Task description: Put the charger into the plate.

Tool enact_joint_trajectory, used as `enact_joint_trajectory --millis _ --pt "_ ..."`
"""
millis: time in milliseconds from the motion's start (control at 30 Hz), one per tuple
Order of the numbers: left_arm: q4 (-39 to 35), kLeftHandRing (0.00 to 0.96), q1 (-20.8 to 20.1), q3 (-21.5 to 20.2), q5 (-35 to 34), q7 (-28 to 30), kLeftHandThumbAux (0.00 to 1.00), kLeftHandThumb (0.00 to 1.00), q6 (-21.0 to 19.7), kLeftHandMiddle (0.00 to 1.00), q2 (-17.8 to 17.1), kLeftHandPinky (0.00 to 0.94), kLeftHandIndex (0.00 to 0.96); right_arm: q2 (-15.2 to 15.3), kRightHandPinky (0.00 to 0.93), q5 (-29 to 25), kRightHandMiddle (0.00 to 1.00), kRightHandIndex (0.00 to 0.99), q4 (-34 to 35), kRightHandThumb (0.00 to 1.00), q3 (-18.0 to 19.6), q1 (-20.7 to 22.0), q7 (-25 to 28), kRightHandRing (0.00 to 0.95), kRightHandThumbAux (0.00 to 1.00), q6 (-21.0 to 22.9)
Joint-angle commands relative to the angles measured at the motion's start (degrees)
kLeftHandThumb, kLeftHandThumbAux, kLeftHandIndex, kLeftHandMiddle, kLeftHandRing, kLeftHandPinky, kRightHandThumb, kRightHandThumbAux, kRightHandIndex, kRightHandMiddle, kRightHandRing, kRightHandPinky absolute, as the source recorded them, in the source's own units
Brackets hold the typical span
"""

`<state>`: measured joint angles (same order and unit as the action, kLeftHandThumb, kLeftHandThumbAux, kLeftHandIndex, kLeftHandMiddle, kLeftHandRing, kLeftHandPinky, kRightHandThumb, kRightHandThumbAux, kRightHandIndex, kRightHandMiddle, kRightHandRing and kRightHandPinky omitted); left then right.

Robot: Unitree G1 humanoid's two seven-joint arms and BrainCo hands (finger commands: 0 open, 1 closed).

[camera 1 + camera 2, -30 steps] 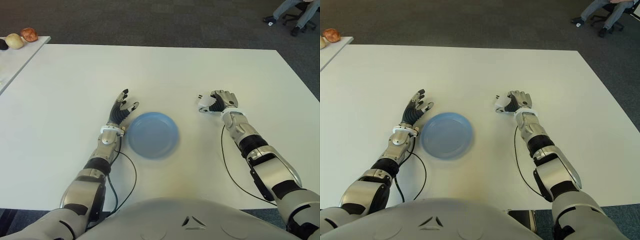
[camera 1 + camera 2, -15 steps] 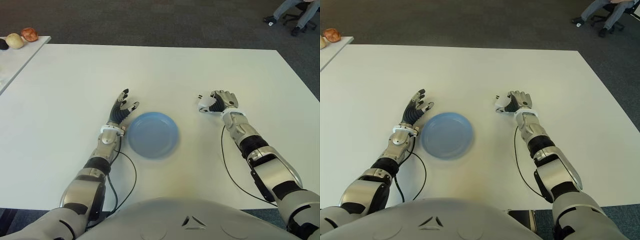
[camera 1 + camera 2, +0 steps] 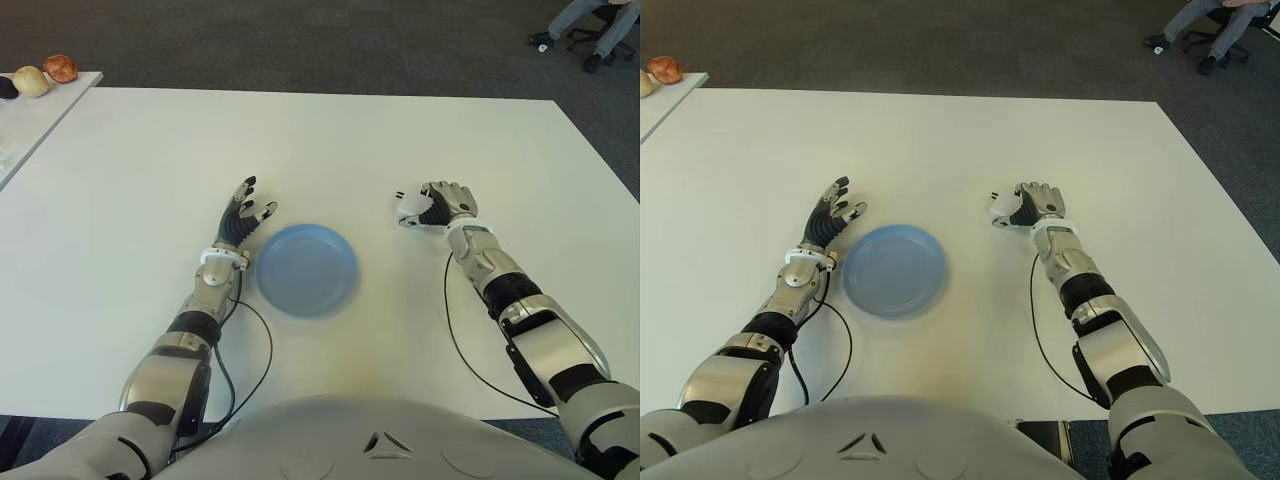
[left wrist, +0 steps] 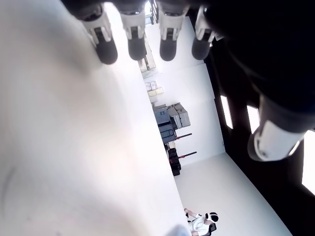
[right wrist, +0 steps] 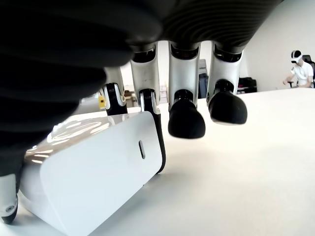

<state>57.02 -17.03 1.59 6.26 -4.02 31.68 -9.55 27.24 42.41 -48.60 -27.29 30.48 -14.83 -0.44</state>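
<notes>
A small white charger lies on the white table, a hand's width to the right of the blue plate. My right hand is curled over it. In the right wrist view two fingers press the charger's far side, while the other two hang just off it above the tabletop. The charger's underside still touches the table. My left hand shows beside the plate's left rim, fingers spread and holding nothing. The plate has nothing in it.
A second table at the far left carries a few round fruit-like things. A person's legs and an office chair stand on the dark carpet at the far right. Thin black cables trail from both wrists across the table.
</notes>
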Motion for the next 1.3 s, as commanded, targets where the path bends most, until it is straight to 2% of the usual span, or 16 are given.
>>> enact_joint_trajectory --millis 33,200,367,500,733,833,1067,1300 --pt "5.4 0.000 3.7 1.4 1.5 1.1 0.551 0.000 -5.7 0.003 1.2 0.002 0.007 0.7 0.844 -0.1 0.530 0.401 2.5 0.851 0.0 -3.1 0.0 0.842 0.677 -1.6" --pt "5.8 0.000 3.3 1.5 1.6 1.1 0.548 0.000 -6.1 0.004 1.1 0.003 0.002 3.3 0.834 -0.6 0.532 0.402 15.7 0.852 2.6 -3.4 4.5 0.847 0.676 -0.1" --pt "6.3 0.000 3.1 1.4 1.6 1.0 0.560 0.000 -5.8 0.004 1.0 0.007 0.001 4.0 0.835 -0.7 0.533 0.403 28.3 0.853 5.3 -5.5 8.3 0.850 0.676 1.8" --pt "6.9 0.000 2.7 1.3 1.7 0.9 0.571 0.000 -5.9 0.005 1.0 0.003 0.003 3.8 0.843 -1.0 0.533 0.402 39.8 0.854 7.8 -6.7 12.0 0.858 0.676 3.9" --pt "7.9 0.000 2.0 0.8 1.0 1.3 0.584 0.000 -5.9 0.005 1.3 0.007 0.003 3.1 0.851 -2.5 0.534 0.400 48.8 0.855 10.4 -7.6 15.8 0.867 0.676 3.7" --pt "8.2 0.000 1.8 0.5 0.8 0.8 0.586 0.000 -6.2 0.004 1.5 0.005 0.003 1.0 0.846 -1.4 0.533 0.399 59.9 0.855 10.0 -6.3 23.5 0.868 0.677 8.5" --pt "8.4 0.002 1.7 -0.1 0.1 0.4 0.576 0.000 -6.2 0.010 1.9 0.001 0.006 -0.6 0.837 -0.6 0.530 0.398 65.6 0.855 9.0 -5.1 31.3 0.864 0.678 11.2" --pt "8.1 0.002 1.9 -0.8 -1.1 0.8 0.571 0.000 -5.8 0.012 2.3 0.000 0.004 -2.6 0.841 1.5 0.530 0.397 68.4 0.855 7.7 -5.6 34.5 0.864 0.678 11.6"
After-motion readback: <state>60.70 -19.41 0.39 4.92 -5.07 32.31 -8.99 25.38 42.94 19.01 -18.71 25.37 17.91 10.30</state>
